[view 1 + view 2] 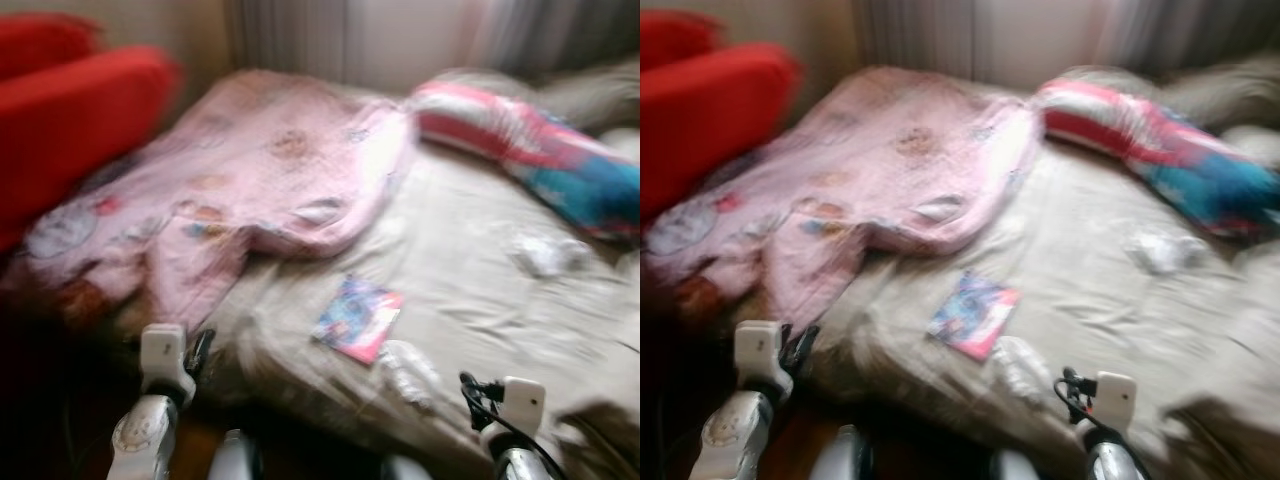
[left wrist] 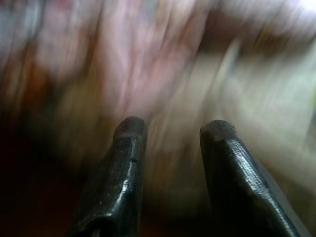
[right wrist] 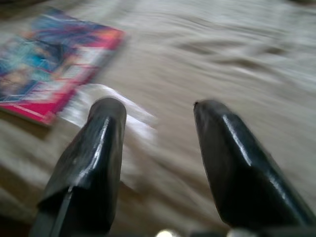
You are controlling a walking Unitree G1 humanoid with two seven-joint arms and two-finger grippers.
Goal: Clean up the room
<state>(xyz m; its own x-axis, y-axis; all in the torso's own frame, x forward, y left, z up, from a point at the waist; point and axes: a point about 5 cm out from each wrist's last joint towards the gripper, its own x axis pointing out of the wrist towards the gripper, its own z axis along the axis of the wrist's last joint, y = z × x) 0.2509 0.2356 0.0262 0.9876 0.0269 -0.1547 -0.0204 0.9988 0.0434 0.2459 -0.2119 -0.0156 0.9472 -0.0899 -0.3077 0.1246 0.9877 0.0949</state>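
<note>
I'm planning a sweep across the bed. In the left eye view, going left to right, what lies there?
Red cushion → pink blanket → colourful booklet → clear plastic wrapper → crumpled white paper. The striped pillow lies farther back, on the right.

Pink printed blanket [image 1: 250,180], beige sheet [image 1: 480,290], red armchair [image 1: 70,110], pink-and-blue booklet [image 1: 357,318], red-white-blue striped pillow [image 1: 530,150]
</note>
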